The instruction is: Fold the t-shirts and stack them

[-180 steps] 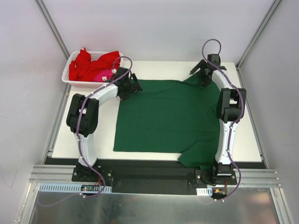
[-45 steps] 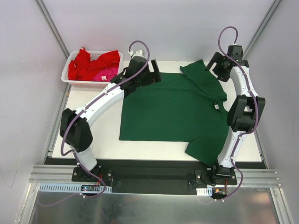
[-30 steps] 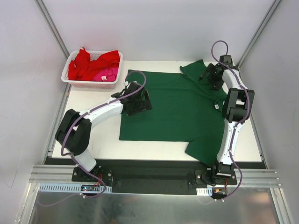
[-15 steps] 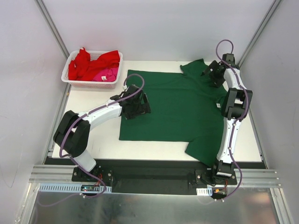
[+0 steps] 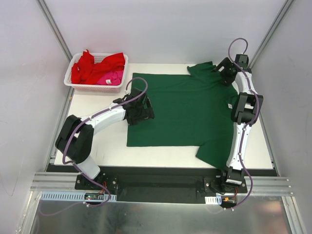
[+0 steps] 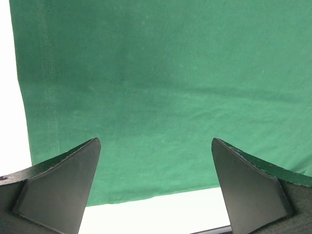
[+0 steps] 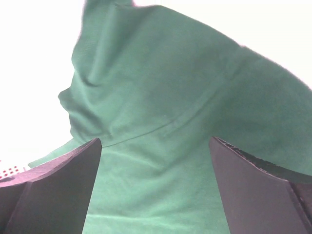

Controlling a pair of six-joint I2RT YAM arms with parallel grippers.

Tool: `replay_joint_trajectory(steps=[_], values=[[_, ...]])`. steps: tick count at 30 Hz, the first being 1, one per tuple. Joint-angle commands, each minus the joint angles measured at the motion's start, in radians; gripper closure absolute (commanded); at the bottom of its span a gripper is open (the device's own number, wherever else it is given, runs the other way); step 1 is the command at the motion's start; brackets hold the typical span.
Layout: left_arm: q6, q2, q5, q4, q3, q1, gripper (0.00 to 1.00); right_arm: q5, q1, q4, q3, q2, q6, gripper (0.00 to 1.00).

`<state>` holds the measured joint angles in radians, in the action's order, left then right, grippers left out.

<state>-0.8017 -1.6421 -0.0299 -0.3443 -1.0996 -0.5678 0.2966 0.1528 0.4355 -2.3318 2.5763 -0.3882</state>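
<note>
Since the preceding frame, the green t-shirt [image 5: 185,109] is sitting slightly further right and the left gripper [image 5: 144,111], jaws spread and empty, is hovering low near its hem. The right gripper [image 5: 222,74], likewise released, is hanging over the far sleeve. The shirt is lying flat on the table [image 5: 97,141], probably being smoothed for folding. Red and pink tees [image 5: 95,68] are waiting in the basket [image 5: 78,84].

White tabletop [image 5: 97,146], rectangular. Dark green t-shirt [image 5: 185,112] lies spread flat over the middle and right half, hem facing the left edge, neck toward the right edge. One sleeve reaches the far edge by the far right corner; the other lies close to the near edge. White mesh basket [image 5: 92,87] sits at the far left corner.
</note>
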Motion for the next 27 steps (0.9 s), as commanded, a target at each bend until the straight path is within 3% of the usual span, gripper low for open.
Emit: replay_joint_trajectory(steps=[1, 5, 9, 16, 21, 23, 27], values=[[0.036, 0.059, 0.015, -0.036, -0.026, 0.002, 0.02, 0.09, 0.022, -0.11, 0.031, -0.224, 0.047, 0.04], [0.038, 0.181, -0.001, -0.045, 0.038, 0.0, 0.02, 0.084, 0.021, -0.101, 0.214, -0.534, 0.063, 0.04], [-0.01, 0.359, -0.021, -0.058, 0.189, 0.002, 0.02, 0.024, 0.018, -0.012, 0.58, -0.931, 0.083, 0.04], [-0.319, 0.715, -0.134, -0.062, 0.447, -0.001, 0.02, -0.06, -0.025, 0.256, 1.078, -1.411, 0.149, 0.04], [-0.419, 0.812, -0.159, -0.061, 0.556, -0.007, 0.04, -0.204, -0.025, 0.419, 1.322, -1.633, 0.126, 0.04], [-0.451, 0.8, -0.159, -0.061, 0.57, -0.02, 0.04, -0.195, -0.025, 0.433, 1.406, -1.689, 0.092, 0.04], [-0.525, 0.768, -0.153, -0.061, 0.63, -0.038, 0.06, -0.156, -0.024, 0.428, 1.49, -1.671, 0.038, 0.04]])
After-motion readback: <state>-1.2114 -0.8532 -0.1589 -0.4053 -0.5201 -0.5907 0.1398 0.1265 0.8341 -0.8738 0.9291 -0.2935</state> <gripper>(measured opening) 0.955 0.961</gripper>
